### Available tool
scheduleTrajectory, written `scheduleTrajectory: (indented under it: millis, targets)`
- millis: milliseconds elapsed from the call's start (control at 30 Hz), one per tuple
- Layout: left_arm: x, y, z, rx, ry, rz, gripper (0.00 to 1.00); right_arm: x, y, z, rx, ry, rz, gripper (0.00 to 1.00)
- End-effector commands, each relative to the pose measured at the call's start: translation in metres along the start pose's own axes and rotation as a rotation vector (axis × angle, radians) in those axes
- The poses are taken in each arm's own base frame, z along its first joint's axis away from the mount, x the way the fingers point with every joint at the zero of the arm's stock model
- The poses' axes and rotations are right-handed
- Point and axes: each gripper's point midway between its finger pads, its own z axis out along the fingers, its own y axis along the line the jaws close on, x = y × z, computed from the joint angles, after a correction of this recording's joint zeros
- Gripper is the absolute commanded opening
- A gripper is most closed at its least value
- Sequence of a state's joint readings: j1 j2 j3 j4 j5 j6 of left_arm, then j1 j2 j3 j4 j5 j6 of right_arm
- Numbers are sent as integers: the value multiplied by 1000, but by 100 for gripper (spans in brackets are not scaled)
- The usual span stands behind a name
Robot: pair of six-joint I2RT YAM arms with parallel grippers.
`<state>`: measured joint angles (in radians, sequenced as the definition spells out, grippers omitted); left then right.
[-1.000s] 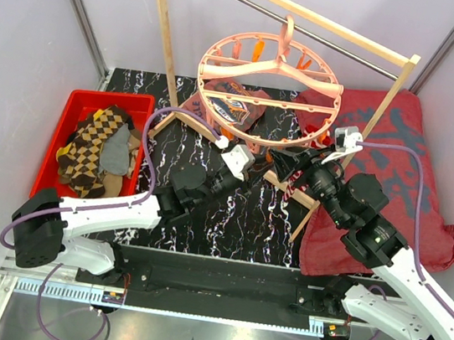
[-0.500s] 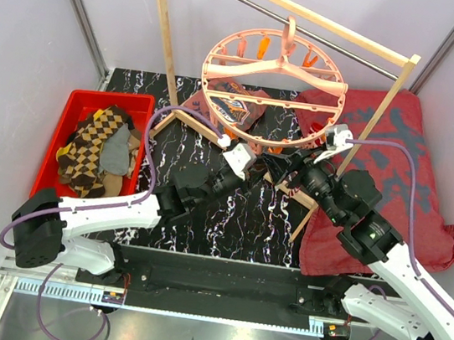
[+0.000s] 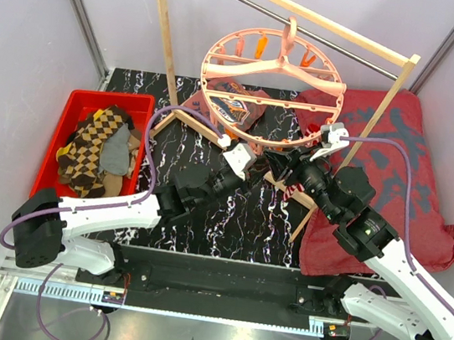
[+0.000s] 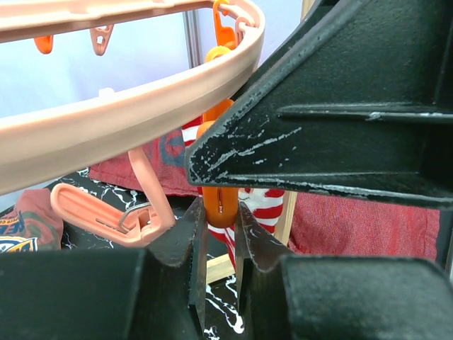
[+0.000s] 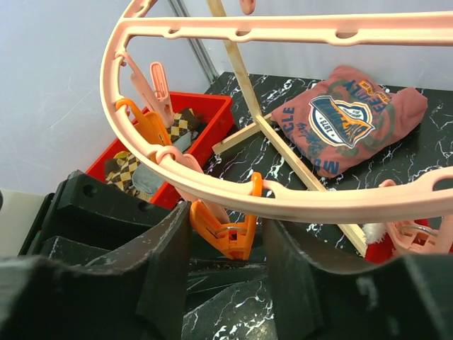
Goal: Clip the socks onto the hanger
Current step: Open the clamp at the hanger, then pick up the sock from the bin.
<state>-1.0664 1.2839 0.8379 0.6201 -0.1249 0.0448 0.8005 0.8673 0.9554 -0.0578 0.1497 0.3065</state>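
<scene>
left fingers point(image 4: 192, 248): nearly closed, pinching the lower end of an orange clip point(image 4: 219, 205) that hangs from the hanger's rim.
right fingers point(image 5: 163, 269): about half open, one on each side of what looks like the same clip, with a gap showing on both sides. Nothing can be seen held between them.
striped sock point(image 4: 265, 207): red and white, just behind the clip in the left wrist view. What holds it up is hidden.
hanger point(image 3: 270, 102): a pink ring hooked on the bar of the wooden rack point(image 3: 164, 26), above the tabletop point(image 3: 238, 214).
other socks point(image 3: 95, 147): argyle and grey ones heaped in the red tray point(image 3: 81, 97), well apart on the left.
step in hand: probably getting the right fingers onto this empty clip.
next move: likely closing the right fingers on the clip and letting go with the left. The ring hangs from one hook and may swing, so it wants steadying.
</scene>
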Motion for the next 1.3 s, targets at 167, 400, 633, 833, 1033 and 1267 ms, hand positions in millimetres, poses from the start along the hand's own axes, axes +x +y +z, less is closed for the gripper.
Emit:
scheduleTrajectory:
  millis: [167,400,633,833,1033,1267]
  targets:
    - [-23,-3,1,5,-43,-32,15,-25,1,-2,15,-80,-6,26]
    - [-34,3,-9,-23,-62,-52,52,-18,-2,-5,22,-72,8,11]
    - [-28,14,-39,-76,24,-98,73,-15,-3,-4,26,-65,10,12]
    - [3,46,-93,-250,220,-101,84,-12,-5,-5,32,-63,6,13]
    - [24,88,-164,-467,363,-84,86,-12,-6,-5,31,-62,1,13]
    - [39,147,-226,-727,461,-108,87,-9,-5,-6,25,-53,-15,13]
